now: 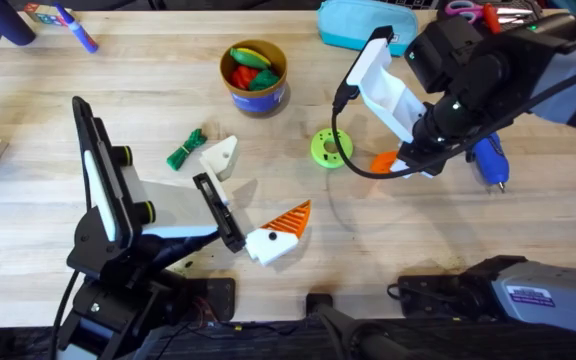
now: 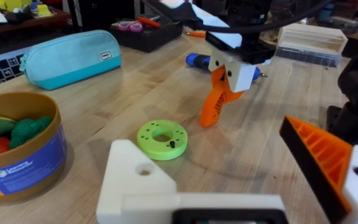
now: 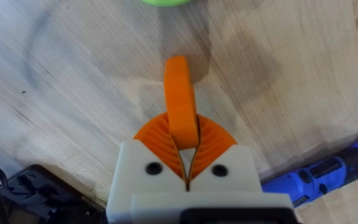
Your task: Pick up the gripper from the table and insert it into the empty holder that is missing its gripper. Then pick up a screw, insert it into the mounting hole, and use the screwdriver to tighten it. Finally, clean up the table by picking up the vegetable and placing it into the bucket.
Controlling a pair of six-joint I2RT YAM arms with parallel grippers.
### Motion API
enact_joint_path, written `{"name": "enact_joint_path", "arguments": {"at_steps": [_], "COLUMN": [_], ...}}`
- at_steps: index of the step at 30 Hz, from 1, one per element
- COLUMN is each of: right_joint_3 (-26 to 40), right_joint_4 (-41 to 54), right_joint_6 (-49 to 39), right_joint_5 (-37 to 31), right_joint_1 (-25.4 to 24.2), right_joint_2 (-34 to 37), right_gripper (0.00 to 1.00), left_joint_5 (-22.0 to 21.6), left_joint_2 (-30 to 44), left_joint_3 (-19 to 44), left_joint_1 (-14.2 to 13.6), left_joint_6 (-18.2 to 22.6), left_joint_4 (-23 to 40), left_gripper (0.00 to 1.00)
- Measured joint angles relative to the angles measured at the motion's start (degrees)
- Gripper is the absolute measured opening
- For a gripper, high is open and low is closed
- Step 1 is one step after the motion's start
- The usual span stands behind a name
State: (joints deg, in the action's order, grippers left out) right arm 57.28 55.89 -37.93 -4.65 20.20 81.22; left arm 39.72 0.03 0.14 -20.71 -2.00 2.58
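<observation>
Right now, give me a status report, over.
Left pincer open, empty. Right pincer shut on orange part, beside lime-green disc. Vegetable on table, outside bucket. Screwdriver lying idle.

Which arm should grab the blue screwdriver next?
The right arm. The screwdriver lies on the robot's right side, just beside the right pincer, which is shut. The left pincer is open but sits far across the table, past the green disc.
</observation>
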Motion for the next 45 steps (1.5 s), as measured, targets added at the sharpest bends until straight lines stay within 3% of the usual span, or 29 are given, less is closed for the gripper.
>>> {"name": "enact_joint_path", "arguments": {"at_steps": [16, 42, 45], "right_joint_3": [-0.02, 0.00, 0.00], "right_joint_4": [1.38, -0.61, -0.61], "right_joint_6": [0.88, 1.92, 1.98], "right_joint_5": [4.27, 3.29, 1.60], "right_joint_1": [-0.01, 0.02, 0.23], "right_joint_2": [0.06, 0.08, 0.08], "right_gripper": [0.011, 0.009, 0.118], "left_joint_5": [-0.31, -0.31, -0.31], "left_joint_2": [0.02, 0.02, 0.02], "left_joint_3": [0.15, 0.15, 0.15], "left_joint_1": [0.02, 0.02, 0.02], "left_joint_6": [0.02, 0.02, 0.01], "left_joint_4": [0.58, 0.58, 0.58], "left_gripper": [0.988, 0.988, 0.988]}}
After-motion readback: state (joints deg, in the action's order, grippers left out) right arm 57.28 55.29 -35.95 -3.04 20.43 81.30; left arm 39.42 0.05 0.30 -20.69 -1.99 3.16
